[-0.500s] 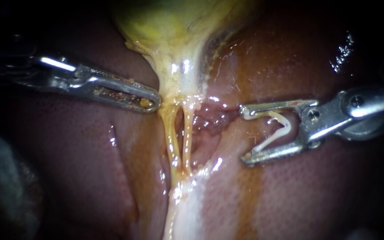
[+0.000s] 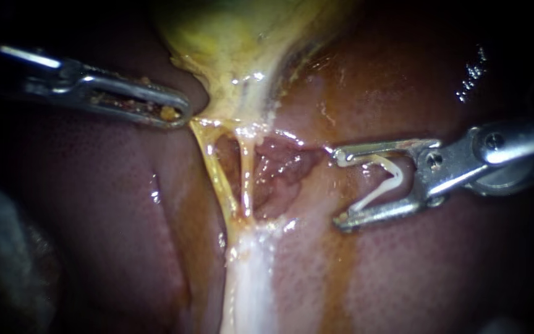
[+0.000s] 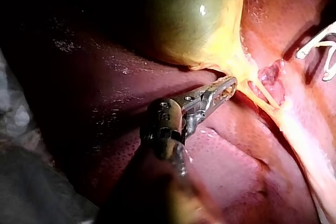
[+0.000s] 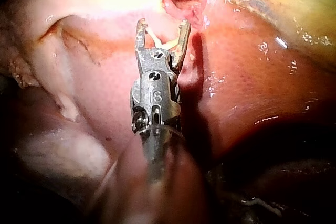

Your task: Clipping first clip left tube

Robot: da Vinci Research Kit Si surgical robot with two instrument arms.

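Left tube: thin yellow left tube (image 2: 216, 173), taut, running from the yellow-green gallbladder (image 2: 242, 43) toward the near side.
Right instrument: silver right instrument (image 2: 339, 188), jaws wide apart, each touching a leg of the open white clip (image 2: 385, 185); the mouth faces left.
Relation: the left tube lies left of the clip, and the thin yellow right tube (image 2: 245, 179) stands between them.
Left instrument: silver left instrument (image 2: 180, 114), jaws clamped on the gallbladder's edge, just left of the tubes.

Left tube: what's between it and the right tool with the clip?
Endoscope view: the right tube and raw red tissue lie between left tube and right tool.
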